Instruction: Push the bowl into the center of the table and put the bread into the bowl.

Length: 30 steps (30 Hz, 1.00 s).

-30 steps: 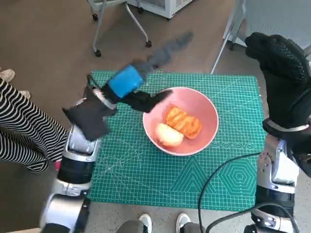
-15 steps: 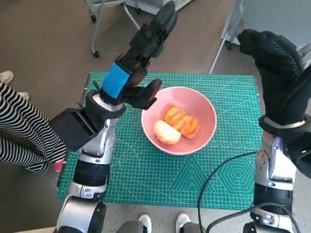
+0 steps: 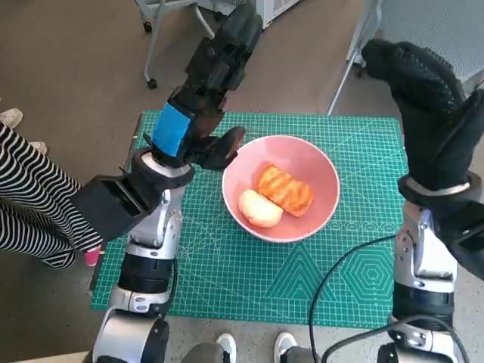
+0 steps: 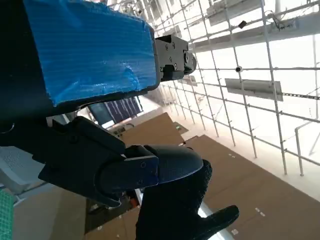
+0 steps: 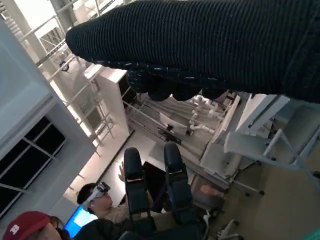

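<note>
Fingers of the left hand (image 3: 198,113) reach up-frame, spread and empty; the right hand (image 3: 431,106) seems loosely curled, holding nothing. Bread (image 3: 283,189) lies in the bowl (image 3: 321,162) at mid-picture, so both hands hang clear.

A brown floor (image 3: 68,53) fills the upper left of the head view. At the top edge stand the white legs of a wheeled chair (image 3: 151,57), a castor at lower left of it, with a white cabinet (image 3: 276,9) just right. A pale metal frame leg (image 3: 346,64) slants down at upper right. In the left wrist view, a white ceiling grid (image 4: 240,55) with long light panels (image 4: 252,87) spans the upper right. The right wrist view shows white shelving (image 5: 112,95) at centre left and a dark window (image 5: 27,160) at lower left.
</note>
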Tool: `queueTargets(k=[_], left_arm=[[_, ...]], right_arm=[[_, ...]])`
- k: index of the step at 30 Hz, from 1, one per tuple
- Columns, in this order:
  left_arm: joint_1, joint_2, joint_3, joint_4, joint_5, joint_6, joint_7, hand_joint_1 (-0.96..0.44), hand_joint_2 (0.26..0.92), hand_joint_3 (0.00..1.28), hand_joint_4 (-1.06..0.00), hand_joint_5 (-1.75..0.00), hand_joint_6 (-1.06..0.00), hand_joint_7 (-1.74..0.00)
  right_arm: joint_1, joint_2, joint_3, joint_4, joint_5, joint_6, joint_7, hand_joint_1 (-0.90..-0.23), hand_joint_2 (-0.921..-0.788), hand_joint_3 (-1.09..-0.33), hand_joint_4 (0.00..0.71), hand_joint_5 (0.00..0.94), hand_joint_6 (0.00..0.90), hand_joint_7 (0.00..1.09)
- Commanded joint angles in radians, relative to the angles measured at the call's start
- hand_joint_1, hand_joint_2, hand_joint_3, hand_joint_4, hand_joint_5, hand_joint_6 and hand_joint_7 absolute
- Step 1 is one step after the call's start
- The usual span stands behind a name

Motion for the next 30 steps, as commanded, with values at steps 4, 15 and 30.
queueTargets(k=[4, 15, 30], left_arm=[[0.017, -0.006, 0.004, 0.018, 0.004, -0.038, 0.02, -0.77, 0.921, 0.54, -0.01, 0.0, 0.0, -0.25], [0.029, 0.012, 0.013, 0.037, 0.007, -0.068, 0.026, -0.76, 0.921, 0.54, -0.01, 0.0, 0.0, -0.24], [0.03, 0.033, 0.028, 0.092, -0.005, -0.118, 0.004, -0.77, 0.921, 0.55, 0.0, 0.0, 0.0, -0.21]], right_arm=[[-0.008, 0.007, 0.007, 0.009, -0.015, 0.032, -0.025, -0.659, -0.921, -0.671, 0.147, 0.008, 0.008, 0.61], [-0.026, 0.022, 0.018, 0.013, -0.013, 0.059, -0.042, -0.673, -0.921, -0.67, 0.151, 0.008, 0.008, 0.61], [-0.054, 0.028, 0.026, 0.063, -0.033, 0.043, -0.048, -0.673, -0.921, -0.673, 0.155, 0.008, 0.008, 0.6]])
